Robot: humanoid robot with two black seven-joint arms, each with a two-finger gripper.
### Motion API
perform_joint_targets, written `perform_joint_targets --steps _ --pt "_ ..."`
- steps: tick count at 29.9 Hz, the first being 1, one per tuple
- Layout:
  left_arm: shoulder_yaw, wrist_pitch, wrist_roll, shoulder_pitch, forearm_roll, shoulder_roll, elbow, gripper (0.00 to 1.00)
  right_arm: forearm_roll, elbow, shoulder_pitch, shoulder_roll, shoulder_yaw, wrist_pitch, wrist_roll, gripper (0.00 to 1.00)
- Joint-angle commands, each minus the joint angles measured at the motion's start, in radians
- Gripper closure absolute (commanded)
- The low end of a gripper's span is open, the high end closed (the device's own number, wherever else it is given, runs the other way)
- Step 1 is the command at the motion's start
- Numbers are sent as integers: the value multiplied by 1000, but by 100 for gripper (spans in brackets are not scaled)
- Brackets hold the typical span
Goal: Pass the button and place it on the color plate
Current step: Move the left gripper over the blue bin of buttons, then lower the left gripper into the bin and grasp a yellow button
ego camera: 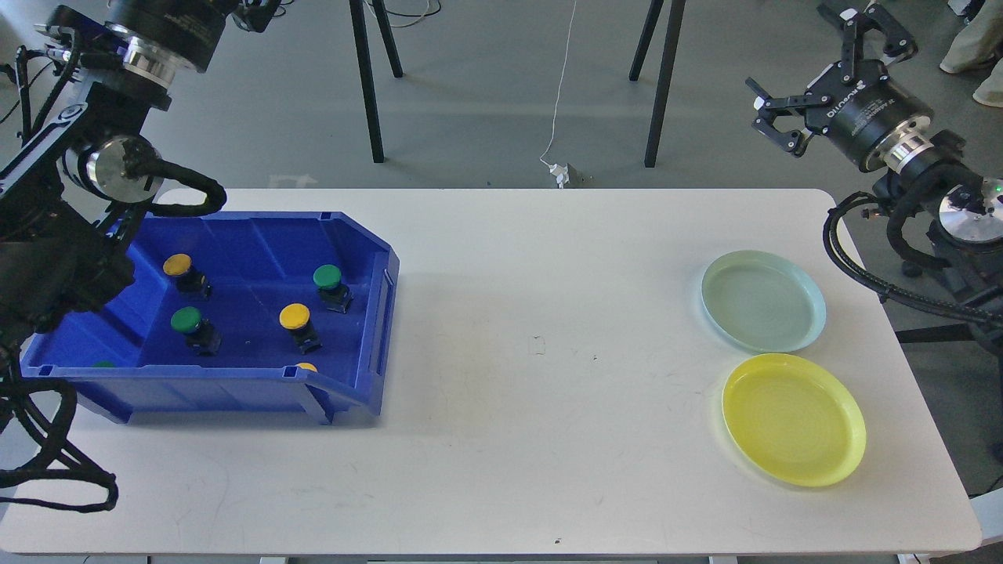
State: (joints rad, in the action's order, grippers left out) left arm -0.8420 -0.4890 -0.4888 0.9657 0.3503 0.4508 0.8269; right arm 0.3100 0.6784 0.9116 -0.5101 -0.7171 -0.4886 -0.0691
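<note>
While buttons are being kept in the blue bin (376, 313), the right tool (815, 74) is being held released above the desk (509, 352) — left tool unseen, plates (764, 301) waiting.

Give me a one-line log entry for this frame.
stage: pre-grasp | blue bin: yellow and green buttons inside | green plate, yellow plate: empty | right gripper: open, raised | left gripper: out of view

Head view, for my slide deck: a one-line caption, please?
Green and yellow buttons wait in the blue bin; pale green plate and yellow plate sit empty, right hand open.
</note>
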Motion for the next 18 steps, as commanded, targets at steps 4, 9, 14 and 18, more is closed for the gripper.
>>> perform_joint_targets --steps 4,9,14,18 --pt "353 0 0 158 391 218 147 3 0 0 -11 -54 1 0 2 0" --pt "884 0 0 402 787 358 259 3 0 -3 -45 -71 -1 0 2 0" --pt "1115 0 0 465 1013 358 285 2 0 -11 -66 -71 -1 0 2 0" --pt "1224 0 0 467 1161 342 288 2 0 -11 -77 -71 -1 0 3 0"
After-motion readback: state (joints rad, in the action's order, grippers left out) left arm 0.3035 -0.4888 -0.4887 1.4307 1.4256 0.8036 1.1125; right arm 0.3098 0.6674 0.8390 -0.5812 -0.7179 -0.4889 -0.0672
